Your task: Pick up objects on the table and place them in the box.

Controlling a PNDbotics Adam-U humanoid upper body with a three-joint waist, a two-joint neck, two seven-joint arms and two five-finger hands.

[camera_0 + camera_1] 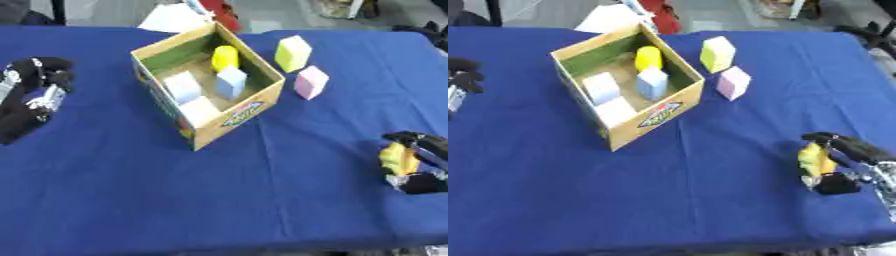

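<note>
Nearest, at the right edge of the desk [219, 200], the right hand [846, 162] lies low over the blue cloth with its fingers curled round a yellow object [815, 159], which shows between the dark fingers; its exact shape is hard to make out, though it looks like a small rounded block. Farther back on the left, the left hand [35, 92] hovers above the desk near the left edge, well apart from everything else. Its fingers look bent inward with nothing between them, but the view is too soft there to be sure, so I cannot tell how it stands.

In the middle stands the open cardboard box [241, 117], turned cornerwise. Inside it lie a white block [199, 110] at the near corner, another pale block [183, 86] to its left, a light blue block [231, 82] upright near the centre, and a yellow cylinder [225, 58] at the far side.

Just right of the box, on the cloth, a pink block [311, 82] stands close by, with a pale yellow block [293, 53] just beyond it.
</note>
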